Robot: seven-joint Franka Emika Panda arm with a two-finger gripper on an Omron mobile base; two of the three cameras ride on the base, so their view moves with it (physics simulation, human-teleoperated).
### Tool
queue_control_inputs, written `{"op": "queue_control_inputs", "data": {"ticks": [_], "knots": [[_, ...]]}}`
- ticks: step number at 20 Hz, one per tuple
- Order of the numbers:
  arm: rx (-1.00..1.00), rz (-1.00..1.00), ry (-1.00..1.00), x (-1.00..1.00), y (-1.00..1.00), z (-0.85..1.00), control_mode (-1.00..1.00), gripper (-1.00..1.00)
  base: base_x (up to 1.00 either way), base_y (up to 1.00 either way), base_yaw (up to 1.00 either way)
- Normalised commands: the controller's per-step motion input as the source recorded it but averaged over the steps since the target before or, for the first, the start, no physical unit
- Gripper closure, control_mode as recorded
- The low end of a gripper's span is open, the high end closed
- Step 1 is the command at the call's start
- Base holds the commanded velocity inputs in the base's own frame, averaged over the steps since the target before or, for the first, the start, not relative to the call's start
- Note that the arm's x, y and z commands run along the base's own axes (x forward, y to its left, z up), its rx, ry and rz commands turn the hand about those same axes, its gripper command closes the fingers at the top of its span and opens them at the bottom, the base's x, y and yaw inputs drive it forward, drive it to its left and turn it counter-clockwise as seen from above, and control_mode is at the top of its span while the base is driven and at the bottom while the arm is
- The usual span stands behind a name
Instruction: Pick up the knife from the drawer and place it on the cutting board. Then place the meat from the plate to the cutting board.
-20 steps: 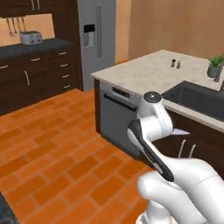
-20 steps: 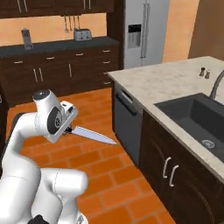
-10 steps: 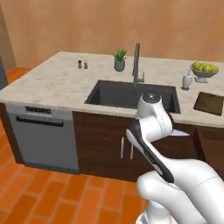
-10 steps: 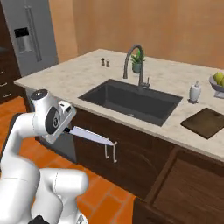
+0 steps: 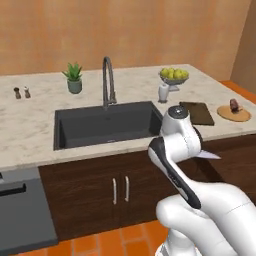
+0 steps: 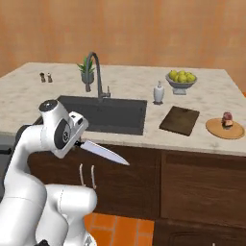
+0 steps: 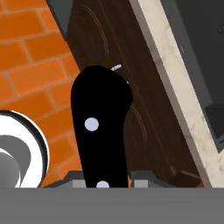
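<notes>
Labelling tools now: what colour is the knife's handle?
Black with pale rivets; the knife handle shows best in the hand view.

The arm is folded back close over the base, elbow high, wrist bent down. The gripper (image 6: pixel 77 142) sits low in front of the base, jaws clamped on the knife (image 6: pixel 103 153), whose blade sticks out sideways, roughly level.
</notes>
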Motion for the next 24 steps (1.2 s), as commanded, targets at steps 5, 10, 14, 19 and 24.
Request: {"op": "queue_control_inputs", "data": {"ticks": [5,10,14,19,24], "knots": [[0.0,0.0,0.0,0.0,0.0,0.0,1.0,1.0,0.6,-0.03,-0.03],[0.0,0.0,0.0,0.0,0.0,0.0,1.0,1.0,0.63,-0.54,0.0],[0.0,0.0,0.0,0.0,0.0,0.0,1.0,1.0,0.56,-0.27,-0.07],[0.0,0.0,0.0,0.0,0.0,0.0,1.0,1.0,0.45,-0.45,-0.1],[0.0,0.0,0.0,0.0,0.0,0.0,1.0,1.0,0.18,-0.55,-0.04]]}}
